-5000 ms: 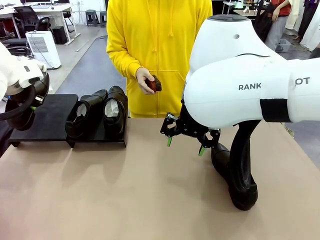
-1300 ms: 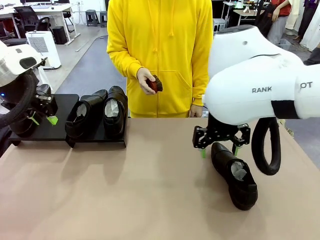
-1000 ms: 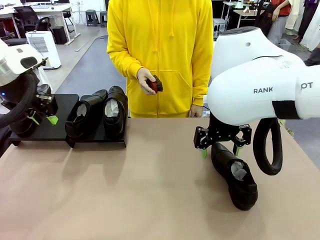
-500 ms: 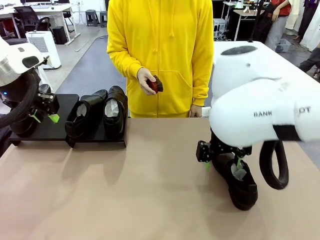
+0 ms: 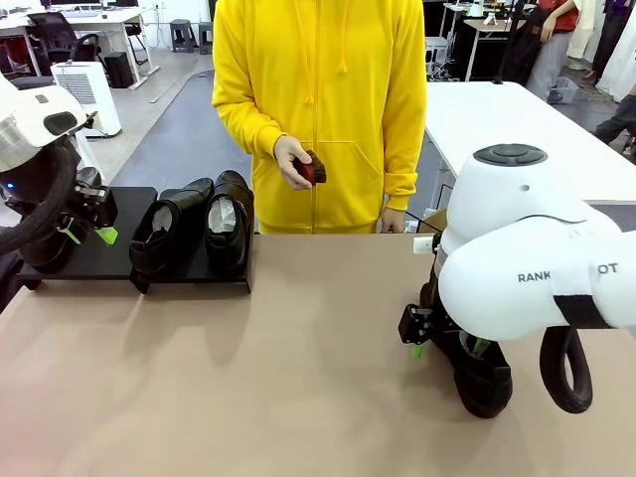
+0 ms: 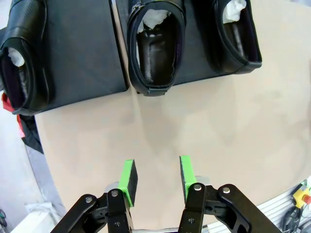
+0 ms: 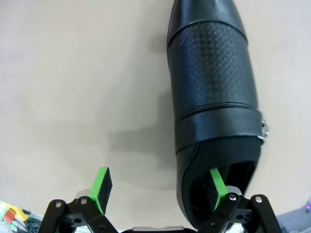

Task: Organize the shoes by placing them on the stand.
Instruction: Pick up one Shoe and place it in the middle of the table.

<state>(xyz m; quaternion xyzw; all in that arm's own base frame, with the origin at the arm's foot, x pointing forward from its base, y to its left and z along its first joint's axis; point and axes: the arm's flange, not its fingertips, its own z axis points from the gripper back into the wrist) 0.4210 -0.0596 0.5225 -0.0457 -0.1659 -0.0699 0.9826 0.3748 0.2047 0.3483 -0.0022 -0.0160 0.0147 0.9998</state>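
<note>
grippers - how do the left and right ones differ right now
The left gripper hangs over bare table in front of the stand, jaws partly open and empty. The right gripper is at its widest, low over the table, one finger inside the heel opening of the loose shoe, the other outside. Neither grips anything.

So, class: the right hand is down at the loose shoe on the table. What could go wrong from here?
1. The right hand is open with one finger inside the shoe's opening, the other outside: gripping one wall, the shoe may tilt or slip.
2. Closing could crush that wall.
3. The stand lies far across the table: a long carry.
</note>
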